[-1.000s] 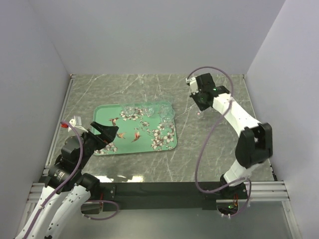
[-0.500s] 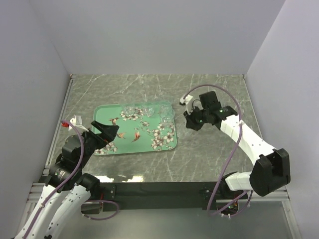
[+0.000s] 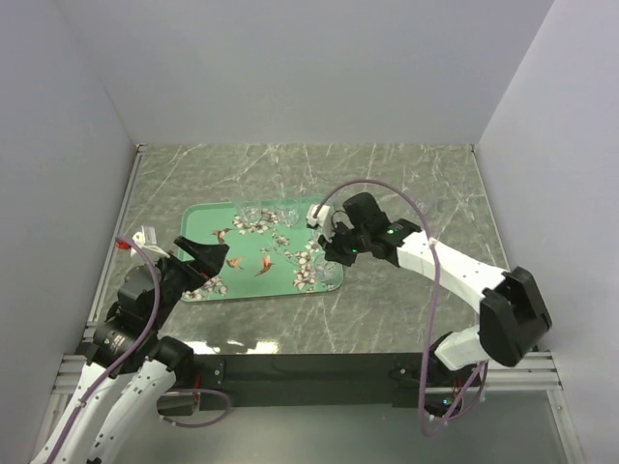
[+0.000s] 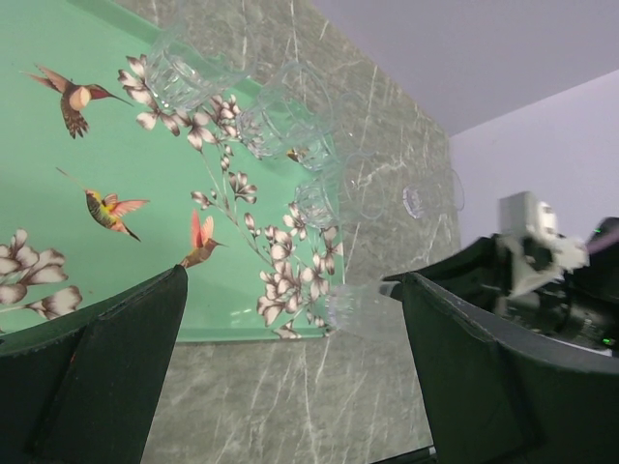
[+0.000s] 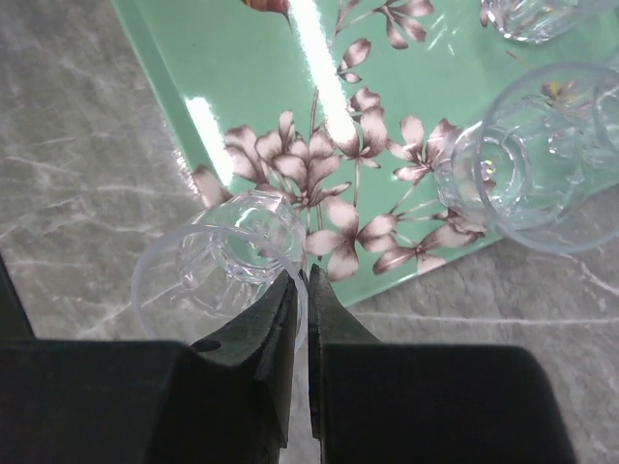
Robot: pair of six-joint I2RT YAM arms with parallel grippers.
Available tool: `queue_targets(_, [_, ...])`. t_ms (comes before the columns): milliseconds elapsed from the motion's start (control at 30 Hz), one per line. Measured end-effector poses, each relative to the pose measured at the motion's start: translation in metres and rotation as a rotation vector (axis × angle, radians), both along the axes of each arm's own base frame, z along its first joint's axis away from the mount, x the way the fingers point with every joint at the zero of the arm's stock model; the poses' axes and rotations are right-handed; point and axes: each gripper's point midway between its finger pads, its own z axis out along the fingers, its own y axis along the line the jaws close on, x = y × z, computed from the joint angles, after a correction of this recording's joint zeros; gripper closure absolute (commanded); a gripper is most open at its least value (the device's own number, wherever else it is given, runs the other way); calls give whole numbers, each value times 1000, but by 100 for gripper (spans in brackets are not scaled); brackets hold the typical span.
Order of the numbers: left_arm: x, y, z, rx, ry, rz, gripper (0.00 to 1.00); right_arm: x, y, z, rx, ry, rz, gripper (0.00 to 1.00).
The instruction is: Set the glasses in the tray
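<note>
The mint-green tray (image 3: pixel 253 273) with blossoms and birds lies left of centre; it also shows in the left wrist view (image 4: pixel 145 155) and the right wrist view (image 5: pixel 242 68). Several clear glasses (image 3: pixel 284 215) stand along its far edge; they also show in the left wrist view (image 4: pixel 276 121) and the right wrist view (image 5: pixel 542 159). My right gripper (image 3: pixel 334 253) is shut on the rim of one clear glass (image 5: pixel 218 271) and holds it over the tray's near right corner. My left gripper (image 3: pixel 208 259) is open and empty over the tray's near left corner.
The grey marble table (image 3: pixel 406 290) has walls on three sides. The right arm's cable (image 3: pixel 426 290) loops above the table to the right of the tray. A small white and red piece (image 3: pixel 145 235) sits on top of my left gripper.
My right arm has swung from the back right towards the tray, leftward and nearer, carrying the glass. The left arm has not moved.
</note>
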Motion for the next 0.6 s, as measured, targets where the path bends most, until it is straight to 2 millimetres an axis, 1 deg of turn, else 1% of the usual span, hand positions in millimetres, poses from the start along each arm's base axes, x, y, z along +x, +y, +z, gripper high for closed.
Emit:
queue_targets(133, [-1,2,0,-3,-2,8,1,11,7,-26,-75,24,-16,100])
queue_targets(200, [-1,2,0,-2,0,9,1,15,6,-39,-113,38,-29,98])
queue_targets(267, [-1,2,-1,0,5,9,1,17,4,-46,-137,47,-39,96])
queue_targets(333, [-2,2,-2,1,7,9,1,17,3,-50,-151,48,-49,89])
queue_targets(367, [-2,2,-2,1,7,9,1,18,3,-50,-153,46,-52,84])
queue_targets(433, [-2,2,-2,1,7,9,1,19,4,-47,-155,42,-60,78])
queue_targets(500, [-2,2,-2,1,7,9,0,22,7,-45,-153,39,-68,70])
queue_targets(533, [-2,2,-2,2,7,9,1,24,8,-43,-151,36,-71,68])
queue_targets(567, [-1,2,-2,2,8,9,1,25,10,-42,-150,33,-75,62])
queue_targets(600, [-1,2,-2,2,8,9,1,27,10,-41,-149,31,-82,59])
